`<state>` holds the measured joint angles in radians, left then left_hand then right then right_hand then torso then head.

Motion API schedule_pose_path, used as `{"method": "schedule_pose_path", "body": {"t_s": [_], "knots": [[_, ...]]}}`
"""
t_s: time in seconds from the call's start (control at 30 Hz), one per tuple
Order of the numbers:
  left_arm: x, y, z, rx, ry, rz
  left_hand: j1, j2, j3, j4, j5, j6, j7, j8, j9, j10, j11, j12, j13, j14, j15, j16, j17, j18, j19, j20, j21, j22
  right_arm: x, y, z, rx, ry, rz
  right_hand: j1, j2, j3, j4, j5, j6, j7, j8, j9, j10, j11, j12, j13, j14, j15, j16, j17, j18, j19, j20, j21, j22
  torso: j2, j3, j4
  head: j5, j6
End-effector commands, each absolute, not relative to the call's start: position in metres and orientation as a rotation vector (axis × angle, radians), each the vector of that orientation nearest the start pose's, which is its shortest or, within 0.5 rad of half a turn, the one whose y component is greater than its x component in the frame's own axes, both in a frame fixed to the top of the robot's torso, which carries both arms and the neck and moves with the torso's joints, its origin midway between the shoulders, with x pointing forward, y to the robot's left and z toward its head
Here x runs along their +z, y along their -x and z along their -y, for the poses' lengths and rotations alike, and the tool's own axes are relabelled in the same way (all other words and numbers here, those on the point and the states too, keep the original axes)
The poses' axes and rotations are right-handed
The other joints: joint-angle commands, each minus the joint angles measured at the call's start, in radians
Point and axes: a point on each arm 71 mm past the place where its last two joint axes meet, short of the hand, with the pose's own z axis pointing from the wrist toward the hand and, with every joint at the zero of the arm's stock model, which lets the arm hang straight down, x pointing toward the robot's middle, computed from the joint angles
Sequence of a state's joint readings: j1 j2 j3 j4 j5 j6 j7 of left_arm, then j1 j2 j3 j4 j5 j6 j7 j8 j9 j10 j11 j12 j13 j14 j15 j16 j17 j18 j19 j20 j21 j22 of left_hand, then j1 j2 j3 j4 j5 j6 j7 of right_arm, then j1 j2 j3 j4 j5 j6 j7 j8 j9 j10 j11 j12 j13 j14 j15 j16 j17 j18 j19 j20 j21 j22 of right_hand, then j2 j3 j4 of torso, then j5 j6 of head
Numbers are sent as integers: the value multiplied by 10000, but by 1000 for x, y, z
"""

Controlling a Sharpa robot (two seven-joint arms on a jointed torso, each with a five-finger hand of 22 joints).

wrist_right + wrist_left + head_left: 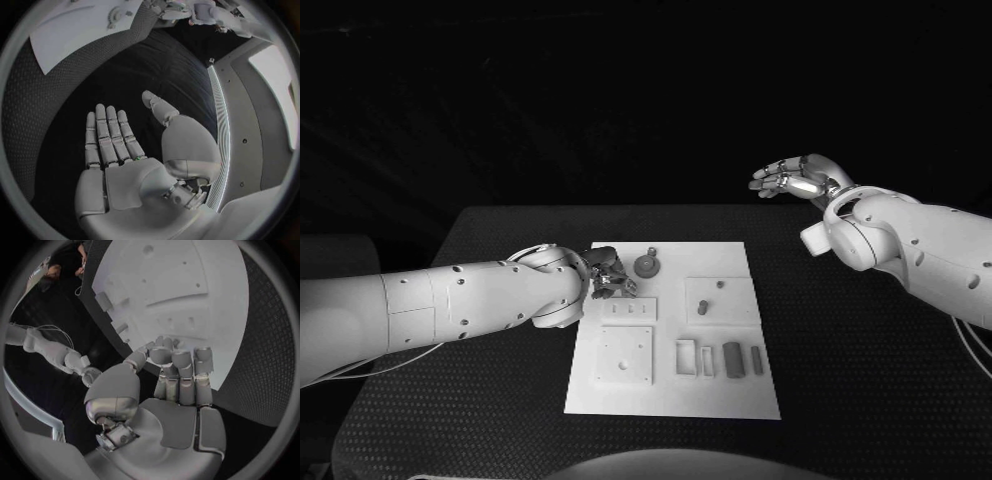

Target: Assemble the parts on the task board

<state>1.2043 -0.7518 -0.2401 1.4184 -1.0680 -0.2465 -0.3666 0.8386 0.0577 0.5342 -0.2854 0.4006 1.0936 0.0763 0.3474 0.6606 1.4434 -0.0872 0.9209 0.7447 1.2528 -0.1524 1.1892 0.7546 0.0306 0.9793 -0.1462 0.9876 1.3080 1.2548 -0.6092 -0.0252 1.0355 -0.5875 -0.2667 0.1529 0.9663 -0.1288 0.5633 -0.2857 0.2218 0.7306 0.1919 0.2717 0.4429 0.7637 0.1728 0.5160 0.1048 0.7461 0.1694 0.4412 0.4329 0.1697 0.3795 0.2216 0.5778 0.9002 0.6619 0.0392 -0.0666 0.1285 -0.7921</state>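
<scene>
- On the black table, centre: task board, a white plate lying flat with its long side running away from the robot.
- Board, far end: one round dark part with a small tab at its top, lying near the left hand.
- Board, middle right: raised square block with a small dark part standing in it.
- Board, near right: a row of upright parts, pale and dark, side by side beside a pale frame piece.
- Board, near left: square pale plate with a few small holes; above it a narrow slotted strip.
- Left hand: over the board's far left edge, fingers curled in together with tips bent toward the board; whether they pinch anything cannot be told.
- Right hand: raised beyond the table's far right corner, well apart from the board, holding nothing; fingers straight and side by side, thumb held apart.
</scene>
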Motion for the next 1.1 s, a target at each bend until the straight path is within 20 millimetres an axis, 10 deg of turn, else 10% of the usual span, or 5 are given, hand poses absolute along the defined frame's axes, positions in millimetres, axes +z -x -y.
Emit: {"method": "schedule_pose_path", "body": {"t_s": [0.03, 0.1, 1.1], "knots": [[-280, -473, -209, -4400, 3099, -21262, 1, 125, 8, -48, 122, 837, -696, -15, 23, -266, -182, 58, -1, 270, -417, 62, -27, 154, -30, -1148, 70, 197, -178, -581, 232, 11506, -8083, -15839, 32, 51, -2, -24, 47, -69, -11, 71, -15, 246, -73, -482, -274, -38, -35, -203, -216, -187, -87, 15, -220, -111, -5, 4, -8, 12, -51], [-281, -473, -209, -4374, 3246, -21330, 163, -376, 1248, 277, -1387, 921, -726, -58, 58, -282, -200, 96, -38, 235, -418, 156, -140, 132, -64, -1131, 39, 160, -178, -583, 233, 11599, -8620, -15686, -2, 212, -30, -1, 44, 117, -329, 228, 22, 549, -276, -1046, -401, -101, -198, -385, -389, -213, -127, 56, -408, -185, -5, 5, -1, 13, -78], [-292, -469, -209, -4175, 3839, -21805, -966, -199, 2824, -55, -1134, 1238, -807, -169, 325, -288, -290, 423, -198, 201, -417, 686, -665, 123, -44, -1181, 283, 202, -177, -587, 228, 11768, -8766, -15755, 20, 235, -220, 11, 75, 72, -191, 255, -132, 1477, -133, -2817, -383, 15, -10, -656, -729, -431, -576, 67, -672, 84, 0, -2, 0, 59, -228]]}}
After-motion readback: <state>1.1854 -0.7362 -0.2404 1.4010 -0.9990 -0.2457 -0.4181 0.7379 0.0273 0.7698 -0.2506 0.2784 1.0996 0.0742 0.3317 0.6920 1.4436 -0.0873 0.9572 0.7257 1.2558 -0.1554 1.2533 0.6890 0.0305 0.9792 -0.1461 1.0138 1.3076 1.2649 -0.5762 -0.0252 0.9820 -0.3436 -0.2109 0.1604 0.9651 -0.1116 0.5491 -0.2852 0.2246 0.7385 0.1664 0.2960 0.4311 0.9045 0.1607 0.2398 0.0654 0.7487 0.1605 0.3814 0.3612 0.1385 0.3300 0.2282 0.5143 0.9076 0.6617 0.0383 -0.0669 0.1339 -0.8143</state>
